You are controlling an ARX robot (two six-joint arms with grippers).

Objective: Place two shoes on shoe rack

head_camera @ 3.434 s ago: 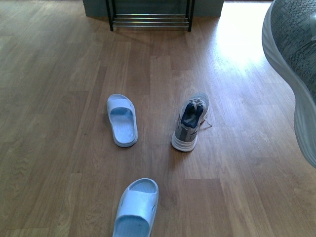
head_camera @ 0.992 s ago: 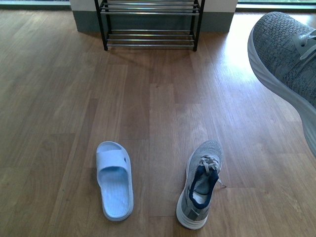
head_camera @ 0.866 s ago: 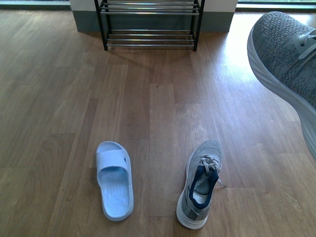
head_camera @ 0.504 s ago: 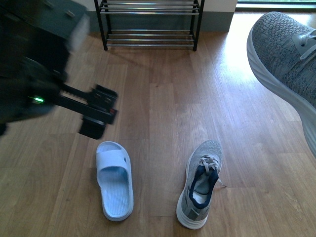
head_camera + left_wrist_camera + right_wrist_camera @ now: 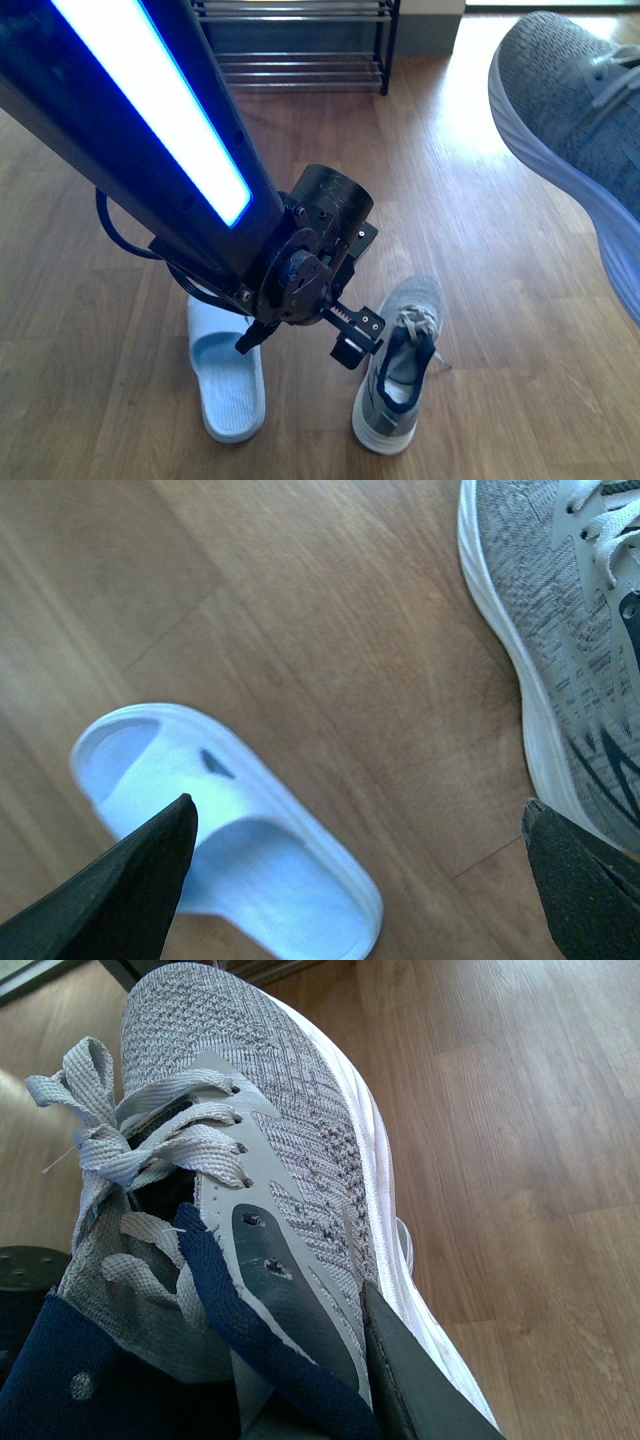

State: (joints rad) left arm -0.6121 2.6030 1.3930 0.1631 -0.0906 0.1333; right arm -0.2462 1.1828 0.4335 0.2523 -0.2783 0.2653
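My right gripper is shut on a grey sneaker (image 5: 570,130), held in the air at the right; its finger (image 5: 415,1385) presses the shoe's side (image 5: 290,1130). A second grey sneaker (image 5: 395,385) lies on the floor, toe toward the shoe rack (image 5: 300,45) at the far end. A pale blue slide (image 5: 228,385) lies left of it. My left gripper (image 5: 300,345) is open and empty, hovering over the floor between slide (image 5: 230,820) and sneaker (image 5: 560,650). The second slide is out of view.
Wooden plank floor (image 5: 470,260) all around. My left arm (image 5: 150,130), with a lit blue strip, crosses the front view and hides part of the floor and rack. A grey-green wall base (image 5: 425,35) stands behind the rack.
The view moved closer to the rack. My left arm swung in from the left and lowered between the slide and the floor sneaker. The held sneaker stays at the right.
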